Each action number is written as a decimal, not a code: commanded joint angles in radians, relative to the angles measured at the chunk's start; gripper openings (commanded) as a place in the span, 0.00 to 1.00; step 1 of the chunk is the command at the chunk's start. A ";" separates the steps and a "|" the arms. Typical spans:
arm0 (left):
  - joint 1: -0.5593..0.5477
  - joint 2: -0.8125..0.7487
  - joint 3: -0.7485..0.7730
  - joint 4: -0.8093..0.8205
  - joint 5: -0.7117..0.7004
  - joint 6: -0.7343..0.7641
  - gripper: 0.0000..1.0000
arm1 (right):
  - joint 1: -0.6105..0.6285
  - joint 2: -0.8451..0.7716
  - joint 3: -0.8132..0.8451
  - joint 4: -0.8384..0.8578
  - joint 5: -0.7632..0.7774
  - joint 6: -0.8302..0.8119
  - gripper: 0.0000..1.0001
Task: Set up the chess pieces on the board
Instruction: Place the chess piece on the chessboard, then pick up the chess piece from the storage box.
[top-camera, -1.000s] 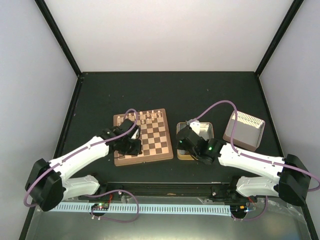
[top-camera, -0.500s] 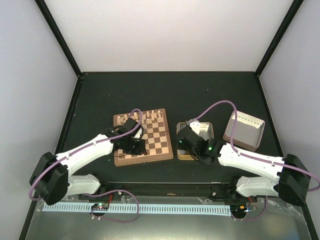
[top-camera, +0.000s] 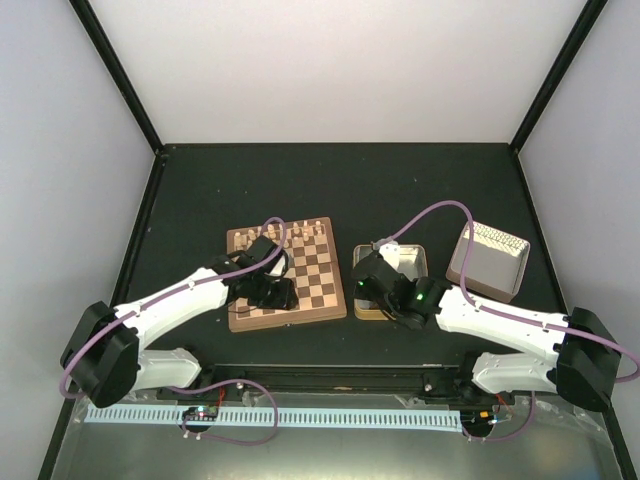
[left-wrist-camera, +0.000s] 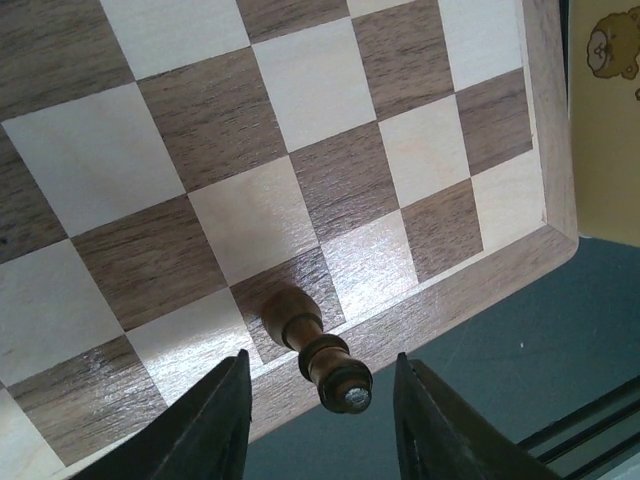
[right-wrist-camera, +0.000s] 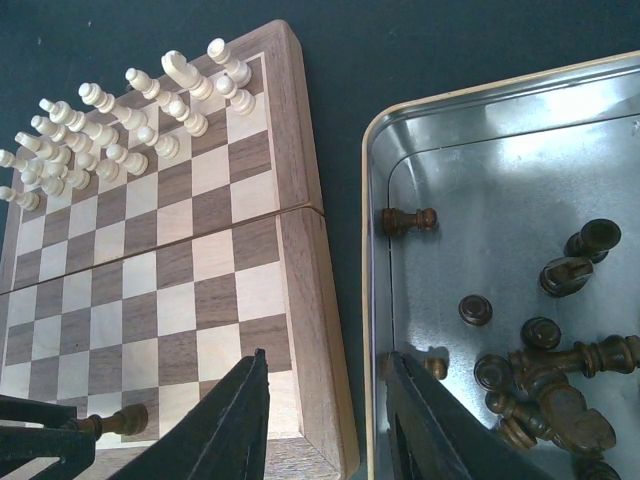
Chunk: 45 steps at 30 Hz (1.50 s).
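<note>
A dark brown chess piece (left-wrist-camera: 300, 325) stands upright on a dark square in the near row of the board (left-wrist-camera: 300, 110). My left gripper (left-wrist-camera: 320, 360) is open around it, with a gap on each side. In the top view this gripper (top-camera: 275, 293) hangs over the board's (top-camera: 320, 280) near edge. My right gripper (right-wrist-camera: 327, 355) is open and empty above the strip between the board's (right-wrist-camera: 180, 290) right border and the metal tin (right-wrist-camera: 500, 200). Several dark chess pieces (right-wrist-camera: 540, 370) lie loose in the tin. The placed piece (right-wrist-camera: 115, 422) shows at lower left.
Pale cream chessmen (right-wrist-camera: 120, 130) fill the board's two far rows. The open tin (top-camera: 412, 258) lies just right of the board. A white tray (top-camera: 488, 262) sits further right. Black posts and pale walls bound the dark table.
My left gripper has shifted a little right along the board's near edge and opened, letting go of the dark piece, which now stands free. The right arm has not moved.
</note>
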 joint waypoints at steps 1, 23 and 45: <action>-0.005 -0.008 0.031 0.008 0.021 0.008 0.45 | -0.002 -0.016 -0.004 -0.018 0.039 0.012 0.34; 0.001 -0.560 -0.084 0.174 -0.223 -0.032 0.60 | -0.279 0.071 -0.008 -0.136 -0.176 -0.229 0.31; 0.003 -0.683 -0.136 0.166 -0.291 -0.014 0.67 | -0.287 0.370 0.128 -0.189 -0.068 -0.233 0.25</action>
